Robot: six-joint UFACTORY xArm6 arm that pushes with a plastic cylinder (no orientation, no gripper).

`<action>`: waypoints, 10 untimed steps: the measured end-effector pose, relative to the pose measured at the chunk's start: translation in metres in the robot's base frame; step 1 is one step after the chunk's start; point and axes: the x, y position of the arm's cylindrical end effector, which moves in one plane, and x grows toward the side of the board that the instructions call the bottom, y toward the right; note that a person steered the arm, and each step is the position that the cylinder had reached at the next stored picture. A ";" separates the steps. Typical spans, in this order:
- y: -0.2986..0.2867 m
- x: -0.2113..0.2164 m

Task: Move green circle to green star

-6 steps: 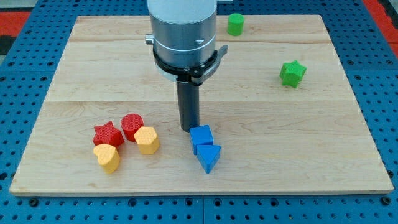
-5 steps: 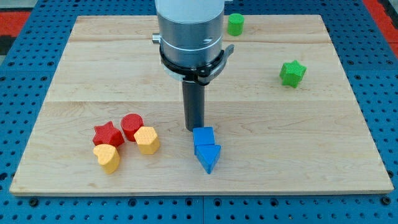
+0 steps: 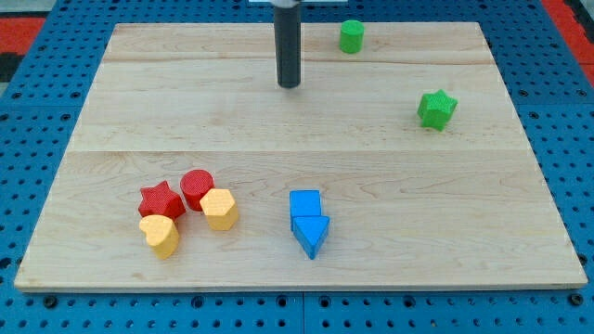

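Observation:
The green circle stands near the board's top edge, right of centre. The green star lies lower and further right. My tip rests on the board to the left of and below the green circle, well apart from it. The green star is far to the tip's right. The tip touches no block.
A blue cube and a blue triangle sit together at bottom centre. A red star, a red circle, a yellow hexagon and a yellow heart cluster at bottom left. The wooden board lies on a blue pegboard.
My tip has moved from just above the blue cube up toward the view's top. The blue cube has moved slightly to the right; no other block has moved.

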 end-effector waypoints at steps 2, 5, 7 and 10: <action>0.023 -0.077; 0.124 -0.064; 0.166 -0.006; 0.185 0.018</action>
